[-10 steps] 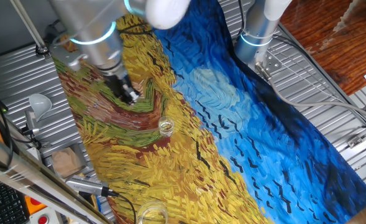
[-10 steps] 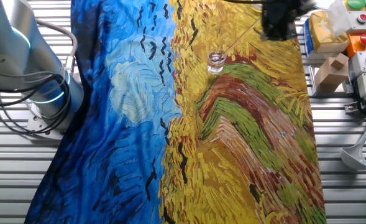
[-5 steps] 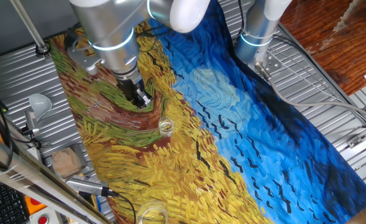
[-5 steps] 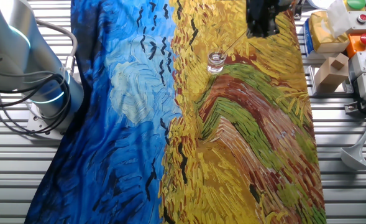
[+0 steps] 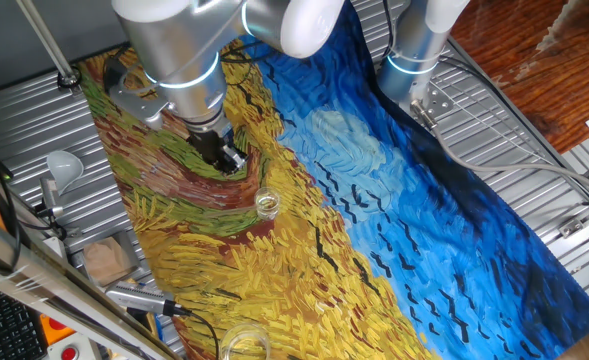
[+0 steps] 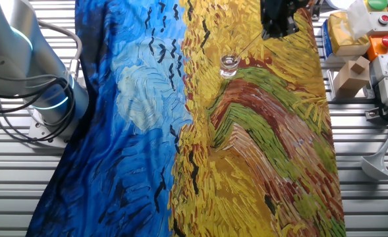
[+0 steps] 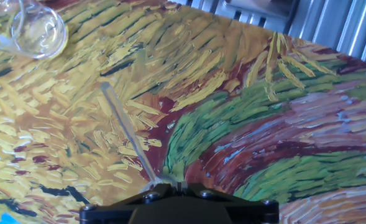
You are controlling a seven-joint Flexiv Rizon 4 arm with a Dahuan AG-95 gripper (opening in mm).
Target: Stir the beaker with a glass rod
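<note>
So the beaker is sitting upright on the painted cloth, roughly mid-table on the yellow wheat-field part. In the hand view it's down at the bottom, mostly hidden by the fingertips. Looks empty or close to it, too small to tell.

Your gripper isn't holding the glass rod, which rests in the beaker. It should be held by its upper end: you want the other end to stay down in the glass while the hand stays above the rim. In the other fixed view the rod slants from the hand toward the beaker, with its lower end already in it, I think.

So stirring hasn't started. I'd say you need to bring the tip over the mouth and drop it in gently. The beaker is light and narrow, so clipping the rim could tip it.

There's a wider glass vessel near the table edge; don't mix them up.
</note>
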